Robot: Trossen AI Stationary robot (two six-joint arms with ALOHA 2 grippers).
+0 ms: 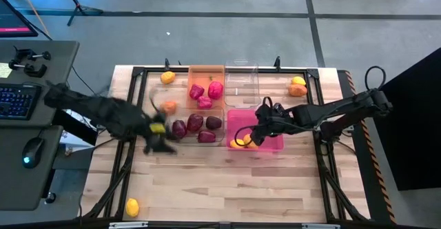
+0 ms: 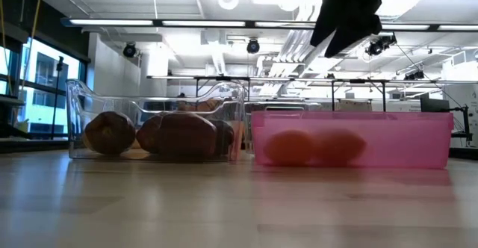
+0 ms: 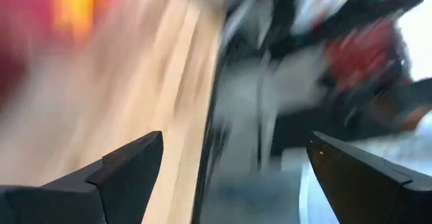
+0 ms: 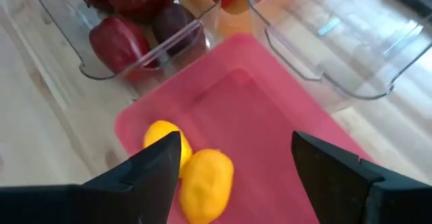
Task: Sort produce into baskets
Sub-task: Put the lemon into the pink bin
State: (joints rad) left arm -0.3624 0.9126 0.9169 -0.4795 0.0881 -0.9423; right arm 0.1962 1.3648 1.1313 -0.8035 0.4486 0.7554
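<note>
No readable text or labels

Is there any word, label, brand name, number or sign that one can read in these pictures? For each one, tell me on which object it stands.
None can be read.
Keyboard on the side desk: key markings too small to read.
Yellow note beside it: too small to read.
Pink basket, clear baskets and the produce: no label or print visible.
Left wrist view: too blurred to show any text.

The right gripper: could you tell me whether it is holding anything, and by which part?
Nothing is held. The right gripper hangs open above the pink bin, where two yellow pieces lie free below its fingers.
</note>
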